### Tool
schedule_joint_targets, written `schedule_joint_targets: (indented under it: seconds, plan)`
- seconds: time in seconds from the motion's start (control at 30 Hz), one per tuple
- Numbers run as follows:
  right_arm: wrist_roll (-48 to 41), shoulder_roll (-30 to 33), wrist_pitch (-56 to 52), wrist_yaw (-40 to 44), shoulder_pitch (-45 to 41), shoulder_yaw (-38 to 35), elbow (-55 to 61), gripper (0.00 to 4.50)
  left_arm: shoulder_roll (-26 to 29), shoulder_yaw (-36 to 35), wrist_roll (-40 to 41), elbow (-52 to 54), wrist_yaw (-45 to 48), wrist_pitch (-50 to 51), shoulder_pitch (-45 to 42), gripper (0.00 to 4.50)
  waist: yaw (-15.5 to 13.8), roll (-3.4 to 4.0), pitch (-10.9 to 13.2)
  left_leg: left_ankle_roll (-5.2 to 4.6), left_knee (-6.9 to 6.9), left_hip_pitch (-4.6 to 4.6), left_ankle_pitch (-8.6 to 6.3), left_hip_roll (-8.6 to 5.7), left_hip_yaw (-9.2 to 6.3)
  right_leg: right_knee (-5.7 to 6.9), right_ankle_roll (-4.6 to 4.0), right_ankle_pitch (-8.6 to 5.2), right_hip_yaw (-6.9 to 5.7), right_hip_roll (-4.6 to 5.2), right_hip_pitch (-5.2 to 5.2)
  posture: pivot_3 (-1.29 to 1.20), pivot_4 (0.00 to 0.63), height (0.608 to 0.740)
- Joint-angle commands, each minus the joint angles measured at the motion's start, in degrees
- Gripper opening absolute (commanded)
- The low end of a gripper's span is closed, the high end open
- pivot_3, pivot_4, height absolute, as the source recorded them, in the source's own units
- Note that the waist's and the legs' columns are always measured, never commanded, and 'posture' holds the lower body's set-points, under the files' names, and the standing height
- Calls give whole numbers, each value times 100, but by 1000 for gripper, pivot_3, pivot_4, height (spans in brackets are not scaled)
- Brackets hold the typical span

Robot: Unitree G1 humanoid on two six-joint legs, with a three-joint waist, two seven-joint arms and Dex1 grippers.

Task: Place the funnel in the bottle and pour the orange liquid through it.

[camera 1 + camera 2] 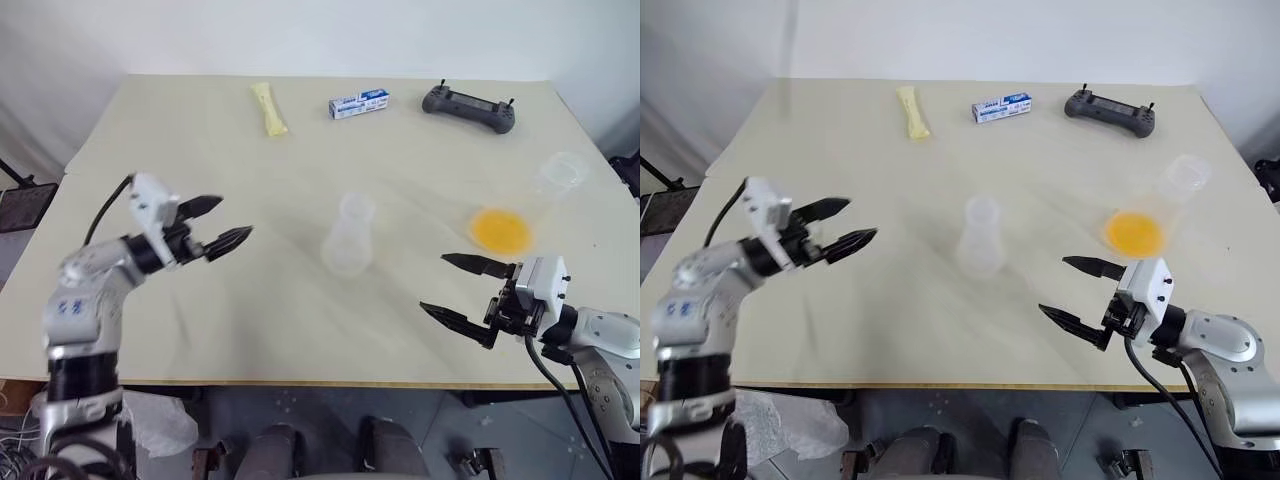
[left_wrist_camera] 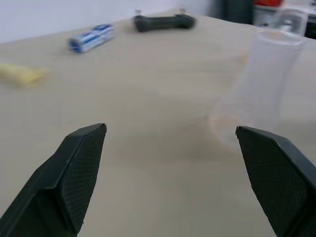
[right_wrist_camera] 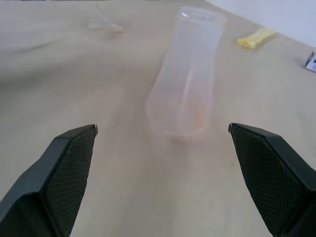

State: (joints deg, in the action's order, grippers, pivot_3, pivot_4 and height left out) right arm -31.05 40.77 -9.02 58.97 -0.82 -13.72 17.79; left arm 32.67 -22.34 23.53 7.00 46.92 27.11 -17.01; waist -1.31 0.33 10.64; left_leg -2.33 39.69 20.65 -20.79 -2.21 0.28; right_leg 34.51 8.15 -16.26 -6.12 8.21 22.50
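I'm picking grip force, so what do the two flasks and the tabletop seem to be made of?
The empty flask looks like clear colourless plastic or glass, slightly frosted; the table shows through it. The flask holding orange liquid looks the same, clear-walled; which of the two it is I cannot tell. The tabletop looks like pale matte laminate or wood, showing no glare.

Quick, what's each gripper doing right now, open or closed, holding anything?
Left gripper: open, holding nothing, above the table.
Right gripper: open, holding nothing, near the flask with the orange liquid.
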Motion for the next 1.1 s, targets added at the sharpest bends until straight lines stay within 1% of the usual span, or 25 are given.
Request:
schedule_joint_targets:
  seconds: [0.03,0.17,0.27,0.33,0.4,0.5,0.6,0.77,0.93,0.97,1.0,1.1]
  plan:
    - [-147,81,-31,119,-66,-69,29,4500,-55,-905,288,729,-437,-69,910,4471,4,0,0,2,-1,-1,-1,0,-1,0,0,0,6,2,-1,0,150,740]
    - [-162,62,-106,210,-207,50,-42,4500,-406,-1293,123,658,-929,-650,1707,4471,-45,1,0,3,8,-3,-2,-3,-14,-3,-2,-1,10,9,-13,0,150,740]
    - [-142,35,-132,247,-283,114,-74,4500,-564,-1272,9,548,-1198,-958,1856,4471,-88,1,0,2,12,-3,-3,-10,-22,-5,-2,-1,9,15,-19,0,150,740]
    - [-131,23,-132,248,-347,165,-106,4500,-673,-1189,37,571,-1369,-972,1893,4471,-97,1,0,3,12,-2,-4,-10,-22,-4,-2,-1,9,15,-17,0,150,740]
    - [-133,16,-150,249,-456,224,-152,4500,-810,-1048,-35,457,-1661,-1041,1766,4471,-92,2,-1,3,11,-2,-5,-10,-17,-4,-2,-1,11,15,-15,0,150,740]
    - [-129,25,-167,251,-499,235,-157,4500,-851,-893,-140,106,-2076,-951,1479,4471,-97,2,-1,2,12,-2,-5,-9,-16,-1,-2,-1,6,11,-13,0,150,740]
    - [-130,38,-193,227,-465,213,-94,4500,-744,-620,-284,-346,-2053,-1076,1207,4471,-85,1,-1,3,9,-3,-6,-10,-9,5,-2,-1,-1,9,-8,0,150,740]
    - [-127,45,-235,160,-373,158,22,4500,-619,-360,-449,-1134,-2063,-1372,672,4471,-75,1,-1,2,8,-3,-5,-9,0,8,-2,-1,-18,6,-3,0,150,740]
    - [-107,37,-224,54,-307,123,100,4500,-468,-14,-635,-1727,-2017,-1422,248,4471,-59,1,-1,2,8,-3,-5,-10,2,12,-2,-1,-19,7,-3,0,150,740]
    - [-115,39,-225,42,-284,109,120,4500,-444,14,-634,-1826,-1983,-1458,179,4068,-43,1,-1,2,8,-3,-5,-10,3,12,-2,-1,-19,7,-3,0,150,740]
    - [-119,45,-218,41,-256,97,134,4500,-421,33,-611,-1892,-1957,-1446,130,3885,-36,1,-1,2,8,-3,-5,-9,2,13,-2,-1,-20,7,-2,0,150,740]
    - [-112,56,-195,19,-197,69,159,4500,-359,33,-492,-2006,-1886,-1358,2,2991,-19,1,-1,2,8,-3,-5,-8,1,15,-2,-1,-21,5,-2,0,150,740]
